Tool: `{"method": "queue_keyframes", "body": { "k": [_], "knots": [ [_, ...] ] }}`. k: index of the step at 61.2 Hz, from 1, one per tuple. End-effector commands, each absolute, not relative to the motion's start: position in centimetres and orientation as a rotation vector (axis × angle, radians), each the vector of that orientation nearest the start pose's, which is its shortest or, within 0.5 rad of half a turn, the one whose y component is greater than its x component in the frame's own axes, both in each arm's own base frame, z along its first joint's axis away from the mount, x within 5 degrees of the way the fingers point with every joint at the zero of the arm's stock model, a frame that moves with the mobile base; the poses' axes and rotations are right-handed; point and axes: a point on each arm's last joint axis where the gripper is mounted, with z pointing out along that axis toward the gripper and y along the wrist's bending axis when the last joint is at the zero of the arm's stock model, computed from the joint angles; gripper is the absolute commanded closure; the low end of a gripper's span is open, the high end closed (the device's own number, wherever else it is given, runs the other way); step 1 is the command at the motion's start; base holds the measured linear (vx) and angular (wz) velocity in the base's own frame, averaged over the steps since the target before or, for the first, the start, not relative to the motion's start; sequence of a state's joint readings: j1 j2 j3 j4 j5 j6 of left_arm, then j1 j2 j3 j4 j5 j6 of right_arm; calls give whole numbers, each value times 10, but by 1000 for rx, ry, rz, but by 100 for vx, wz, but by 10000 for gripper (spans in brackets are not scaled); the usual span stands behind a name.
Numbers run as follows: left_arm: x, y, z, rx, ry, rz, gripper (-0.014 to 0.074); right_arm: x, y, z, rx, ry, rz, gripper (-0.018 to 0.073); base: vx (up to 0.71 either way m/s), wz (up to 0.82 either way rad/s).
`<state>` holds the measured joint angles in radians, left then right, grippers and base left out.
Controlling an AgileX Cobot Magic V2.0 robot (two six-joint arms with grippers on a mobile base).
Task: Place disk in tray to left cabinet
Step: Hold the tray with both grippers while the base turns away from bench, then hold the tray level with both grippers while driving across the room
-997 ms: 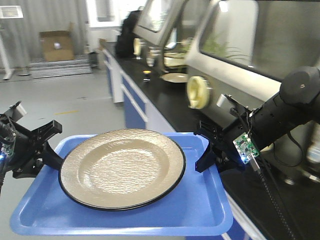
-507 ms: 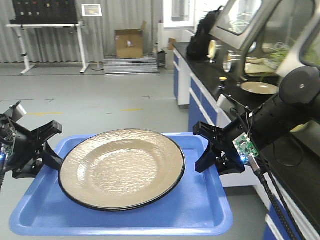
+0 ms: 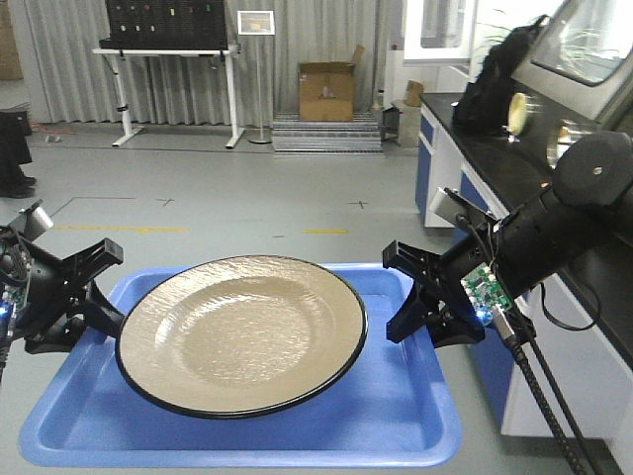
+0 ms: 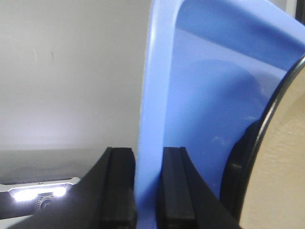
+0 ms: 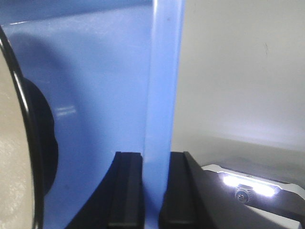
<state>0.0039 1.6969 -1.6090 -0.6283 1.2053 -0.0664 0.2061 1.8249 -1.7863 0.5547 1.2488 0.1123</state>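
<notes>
The shallow rectangular blue plastic tray (image 3: 396, 406) is held level above the grey floor (image 3: 247, 213), supported at both short ends. The large round tan disk (image 3: 242, 332), glossy with a thin black rim, lies flat in the tray and covers most of its width.

The left gripper (image 3: 103, 287) is closed on the tray's left lip. In the left wrist view, the two black fingers (image 4: 119, 186) sit one on each side of the blue rim (image 4: 152, 95) and touch it. The disk's black edge (image 4: 267, 119) lies just inside.

The right gripper (image 3: 396, 295) is closed on the tray's right lip in the same way. In the right wrist view, its fingers (image 5: 126, 191) clamp the upright blue rim (image 5: 164, 71) between them, with the disk (image 5: 12, 157) at the left edge of the view.

A cardboard box (image 3: 327, 91) stands on a low grey platform in the background. A black-topped counter (image 3: 495, 148) with blue fronts runs along the right side and carries a black backpack (image 3: 499, 74).
</notes>
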Motion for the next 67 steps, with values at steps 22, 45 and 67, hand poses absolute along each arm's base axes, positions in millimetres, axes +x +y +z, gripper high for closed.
{"method": "queue_keyframes", "body": {
  "k": [22, 45, 67],
  "knots": [
    [344, -71, 391, -218, 2503, -1140, 597, 349, 142, 391, -100, 2630, 1116, 564, 49, 17],
    [344, -71, 391, -218, 2502, -1139, 597, 349, 142, 391, -100, 2630, 1115, 564, 55, 4],
    [344, -71, 391, -218, 2503, -1139, 597, 349, 142, 391, -100, 2630, 1115, 564, 58, 3]
  ]
}}
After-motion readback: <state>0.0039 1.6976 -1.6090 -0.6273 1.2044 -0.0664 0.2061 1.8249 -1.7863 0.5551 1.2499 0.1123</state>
